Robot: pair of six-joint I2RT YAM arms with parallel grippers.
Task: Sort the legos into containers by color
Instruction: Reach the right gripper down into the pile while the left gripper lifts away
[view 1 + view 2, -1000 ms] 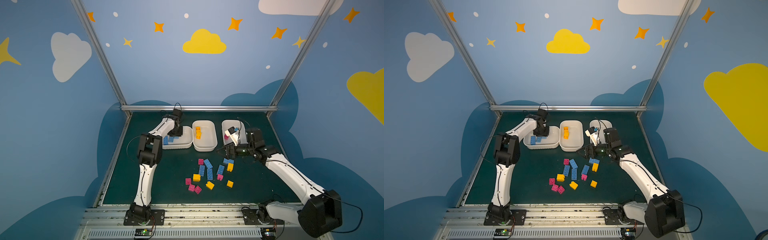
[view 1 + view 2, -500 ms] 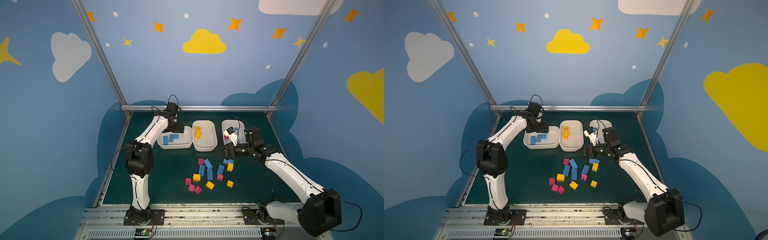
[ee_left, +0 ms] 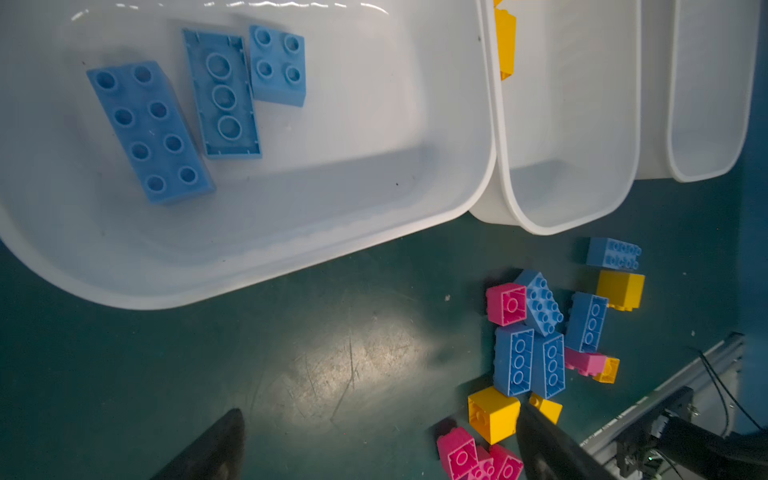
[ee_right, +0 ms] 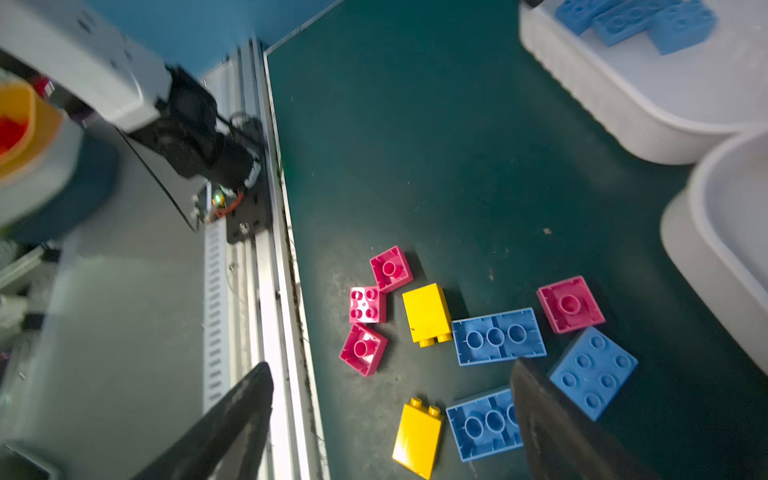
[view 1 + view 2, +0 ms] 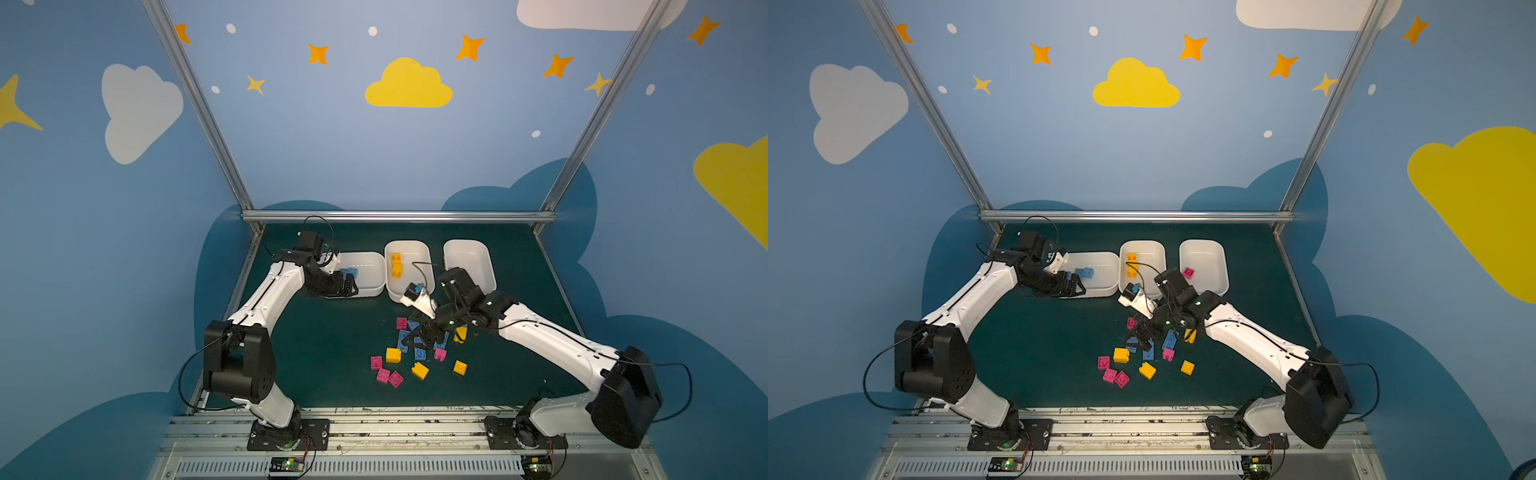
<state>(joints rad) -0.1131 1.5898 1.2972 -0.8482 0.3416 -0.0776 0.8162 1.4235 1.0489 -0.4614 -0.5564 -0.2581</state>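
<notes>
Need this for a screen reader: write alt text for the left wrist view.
Three blue bricks lie in a white tray. Outside it, loose bricks in blue, pink and yellow cluster on the dark green table, and the open left gripper holds nothing.

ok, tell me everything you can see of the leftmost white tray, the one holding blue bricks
The left tray is shallow glossy white plastic, rectangular, rounded corners, raised rim, sitting flat on the green tabletop. It lies crosswise to the middle tray; one corner looks to touch it. Inside: a long blue brick studs up, a flipped long blue brick beside it, a square blue brick studs up. In both top views the left arm covers its left end.
</notes>
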